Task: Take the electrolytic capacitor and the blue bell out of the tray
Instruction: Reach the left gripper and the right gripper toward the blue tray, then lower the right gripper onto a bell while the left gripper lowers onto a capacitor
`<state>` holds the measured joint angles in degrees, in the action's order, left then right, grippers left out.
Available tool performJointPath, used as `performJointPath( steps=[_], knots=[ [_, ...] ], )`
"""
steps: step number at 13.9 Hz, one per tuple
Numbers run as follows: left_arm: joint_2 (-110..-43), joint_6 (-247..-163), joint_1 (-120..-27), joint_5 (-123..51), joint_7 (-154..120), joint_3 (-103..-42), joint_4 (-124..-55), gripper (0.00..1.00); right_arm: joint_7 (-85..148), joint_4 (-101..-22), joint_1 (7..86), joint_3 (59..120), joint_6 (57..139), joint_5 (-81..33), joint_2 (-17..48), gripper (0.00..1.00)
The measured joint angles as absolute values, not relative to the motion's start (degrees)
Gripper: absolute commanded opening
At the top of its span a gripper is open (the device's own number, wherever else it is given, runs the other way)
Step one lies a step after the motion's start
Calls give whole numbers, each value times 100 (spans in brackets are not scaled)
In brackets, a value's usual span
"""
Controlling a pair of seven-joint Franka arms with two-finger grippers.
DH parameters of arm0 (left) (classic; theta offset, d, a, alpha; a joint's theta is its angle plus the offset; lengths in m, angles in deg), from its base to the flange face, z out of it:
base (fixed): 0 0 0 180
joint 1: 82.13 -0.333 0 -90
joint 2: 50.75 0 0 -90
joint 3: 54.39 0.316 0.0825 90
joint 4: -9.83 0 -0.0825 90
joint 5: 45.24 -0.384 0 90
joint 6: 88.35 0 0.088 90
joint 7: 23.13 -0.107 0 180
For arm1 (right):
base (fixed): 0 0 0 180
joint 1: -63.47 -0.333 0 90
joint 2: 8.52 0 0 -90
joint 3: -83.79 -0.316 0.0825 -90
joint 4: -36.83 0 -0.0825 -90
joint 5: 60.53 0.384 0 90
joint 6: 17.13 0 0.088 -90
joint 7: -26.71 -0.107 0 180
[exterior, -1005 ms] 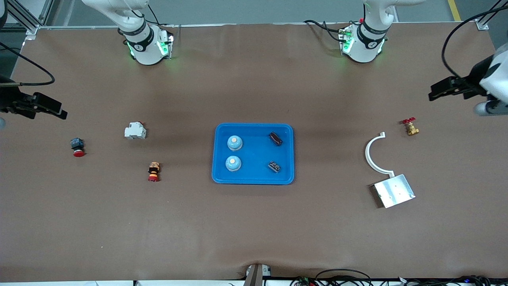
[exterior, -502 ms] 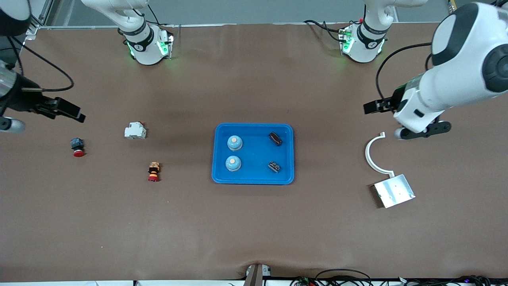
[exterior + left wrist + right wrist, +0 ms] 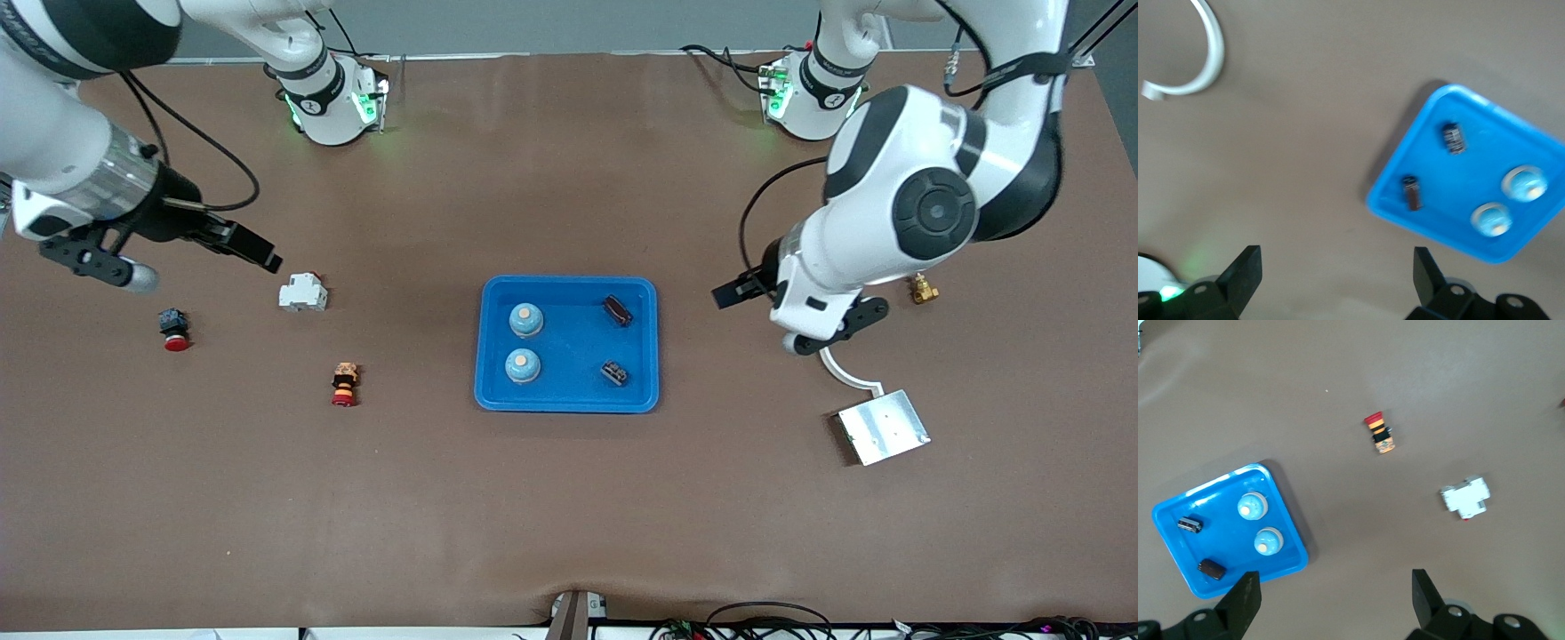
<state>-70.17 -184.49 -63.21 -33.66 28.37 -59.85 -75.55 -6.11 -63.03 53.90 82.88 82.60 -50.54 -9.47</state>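
The electrolytic capacitor (image 3: 617, 309) lies in the tray (image 3: 569, 399), in the corner toward the robots' bases and the left arm's end of the surface; the ridged black block (image 3: 613, 372) lies in the same tray, nearer to the front camera than the capacitor; two blue bells (image 3: 525, 320) (image 3: 522, 365) stand in the tray's half toward the right arm's end. Nothing has left the tray yet.

What changed in the last second is the arms; both have swung in from the ends of the surface toward the tray. The left tool (image 3: 734, 293) is now over the bare surface just beside the tray, at the capacitor's side, with its jaws wide apart and empty; in the left wrist view the capacitor (image 3: 1411, 192) and the tray (image 3: 1398, 175) are already ahead of the fingers. The right tool (image 3: 258, 253) is over the surface near the white circuit breaker (image 3: 303, 292), well apart from the tray, also open and empty.

I judge this as the approach step; probably the left arm goes for the capacitor and the right arm for a bell.
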Motion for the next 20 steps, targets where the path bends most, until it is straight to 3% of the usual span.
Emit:
performJointPath(
  steps=[9, 16, 20],
  knots=[
    [-8178, -20060, -5486, -3241, 4953, -5989, -7541, 100, -3031, -7113, 3915, 8276, 9743, -5054, -764, 100],
    [-8514, -20485, -5089, -3629, 6686, -5985, -7546, 100, -4507, -7253, 3110, 8279, 10977, -5687, 284, 100],
    [-8850, -20591, -4757, -3898, 7477, -5985, -7562, 100, -4706, -7081, 3047, 8283, 11224, -5753, 770, 100]
  ],
)
